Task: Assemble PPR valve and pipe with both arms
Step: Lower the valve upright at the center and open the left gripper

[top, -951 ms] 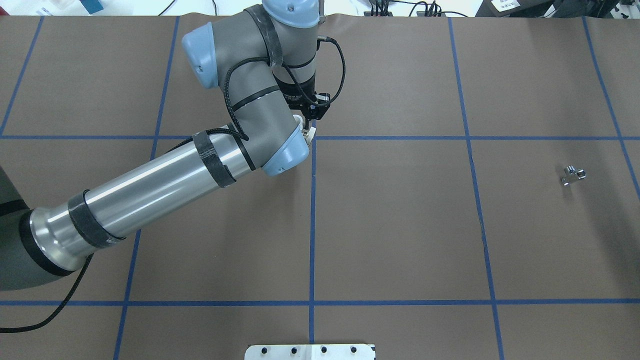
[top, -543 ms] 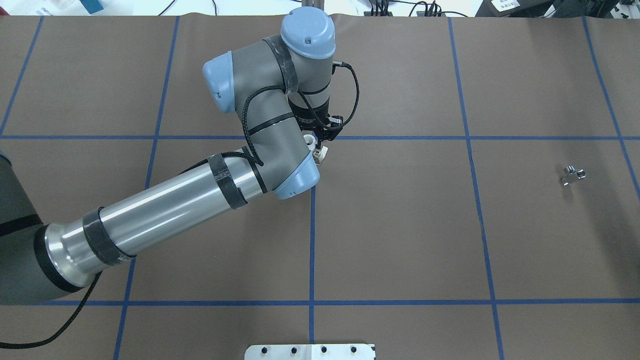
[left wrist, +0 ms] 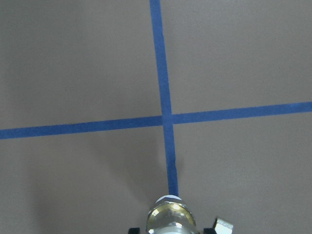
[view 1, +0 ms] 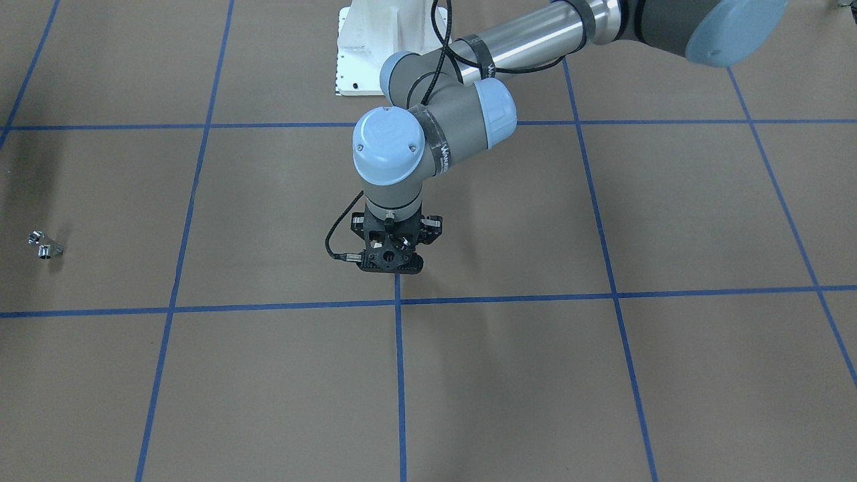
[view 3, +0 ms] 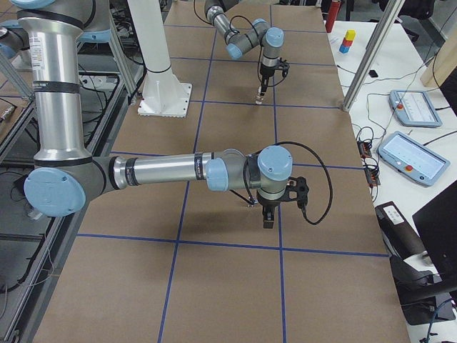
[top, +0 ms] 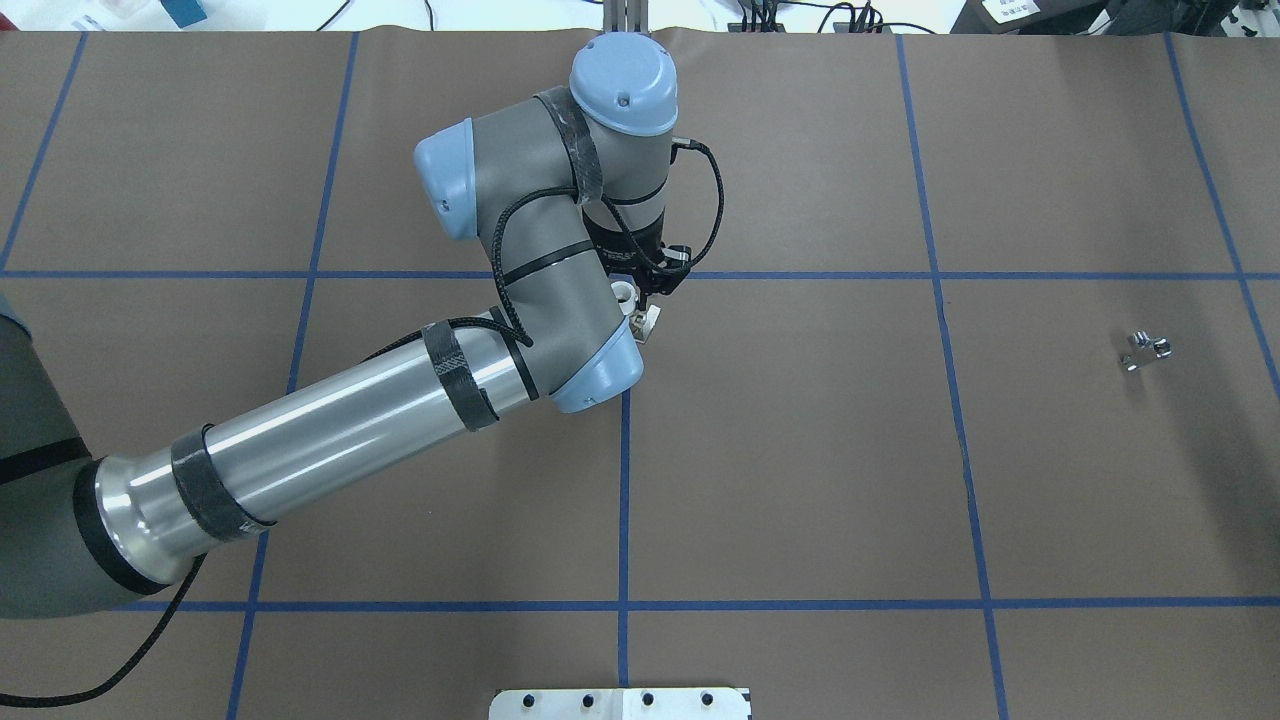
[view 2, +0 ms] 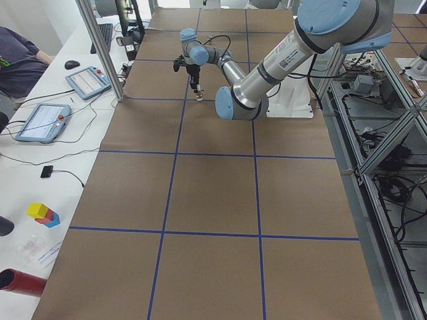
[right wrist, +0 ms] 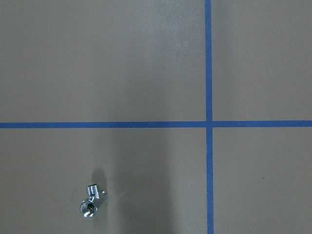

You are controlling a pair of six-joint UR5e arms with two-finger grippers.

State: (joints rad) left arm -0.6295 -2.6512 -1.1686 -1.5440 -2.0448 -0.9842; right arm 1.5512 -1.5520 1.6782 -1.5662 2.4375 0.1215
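My left gripper is shut on the PPR valve and holds it just above the table, near a crossing of blue tape lines. The valve's brass middle shows at the bottom of the left wrist view, with its white lever beside it. The pipe, a small silver fitting, lies alone on the brown mat at the far right. It also shows in the front-facing view and the right wrist view. My right gripper hangs above the pipe's area. I cannot tell if it is open.
Blue tape lines divide the brown mat into squares. The white pedestal base stands at the robot's edge of the table. A side desk with tablets and a metal post run along the far edge.
My left arm has moved a little toward the robot and to the right, carrying the valve with it. The pipe has not moved.
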